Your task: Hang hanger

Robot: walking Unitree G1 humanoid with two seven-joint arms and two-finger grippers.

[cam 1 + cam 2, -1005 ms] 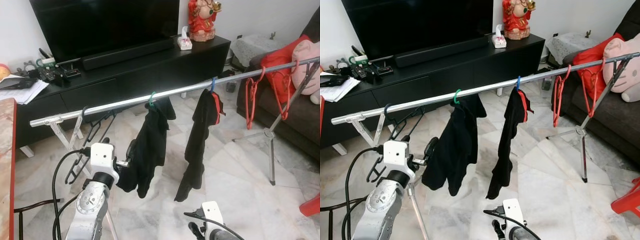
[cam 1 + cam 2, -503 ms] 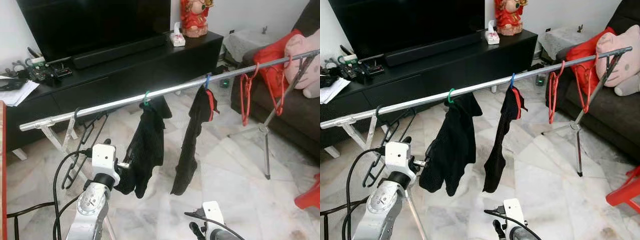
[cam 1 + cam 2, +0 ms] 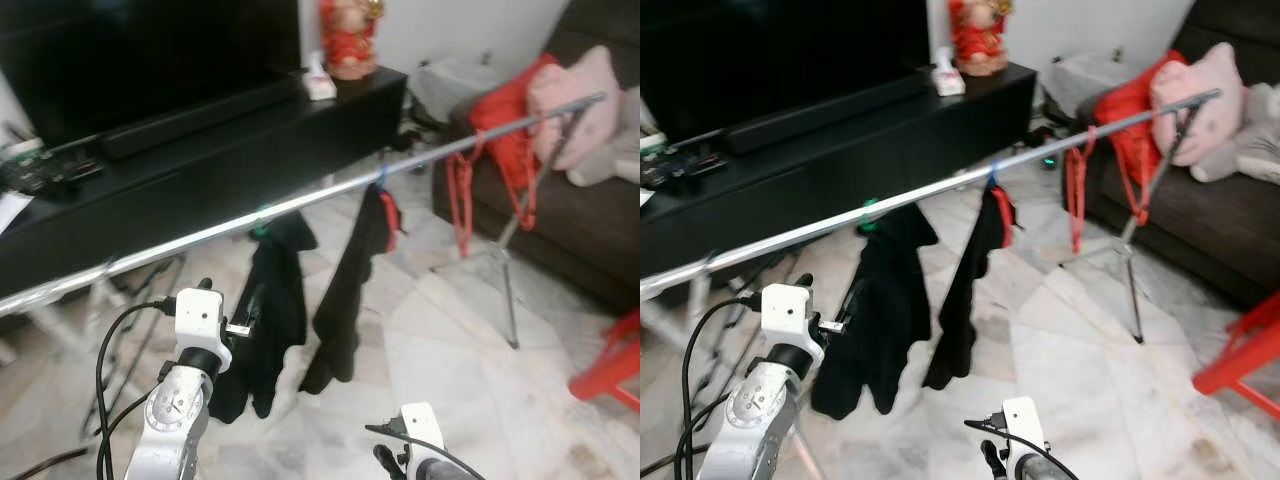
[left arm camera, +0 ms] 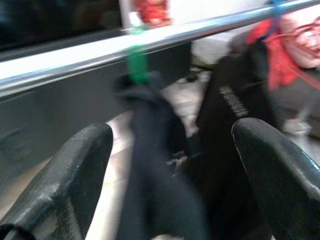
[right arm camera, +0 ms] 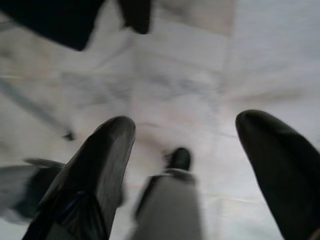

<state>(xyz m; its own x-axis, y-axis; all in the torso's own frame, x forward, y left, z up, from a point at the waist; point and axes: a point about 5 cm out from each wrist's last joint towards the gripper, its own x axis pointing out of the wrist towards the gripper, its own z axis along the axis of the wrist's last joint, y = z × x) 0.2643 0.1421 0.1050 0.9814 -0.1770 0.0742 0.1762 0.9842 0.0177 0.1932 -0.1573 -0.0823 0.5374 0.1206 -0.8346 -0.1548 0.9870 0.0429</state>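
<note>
One silver rail (image 3: pixel 300 203) carries two black garments (image 3: pixel 262 325) – one on a green hook (image 3: pixel 869 215), one on a blue hook (image 3: pixel 381 178). Two red hangers (image 3: pixel 462 190) hang farther along it – and one red figurine (image 3: pixel 346 38) stands on the TV cabinet (image 3: pixel 200 140).

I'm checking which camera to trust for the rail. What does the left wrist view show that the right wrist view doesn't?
The left wrist view looks between the open left gripper at the silver rail, a green hanger hook on it, black garments hanging below, and red hangers farther along. The right wrist view looks between the open right gripper down at the marble floor and a dark garment's hem. Both are blurred, and both grippers hold nothing.
</note>
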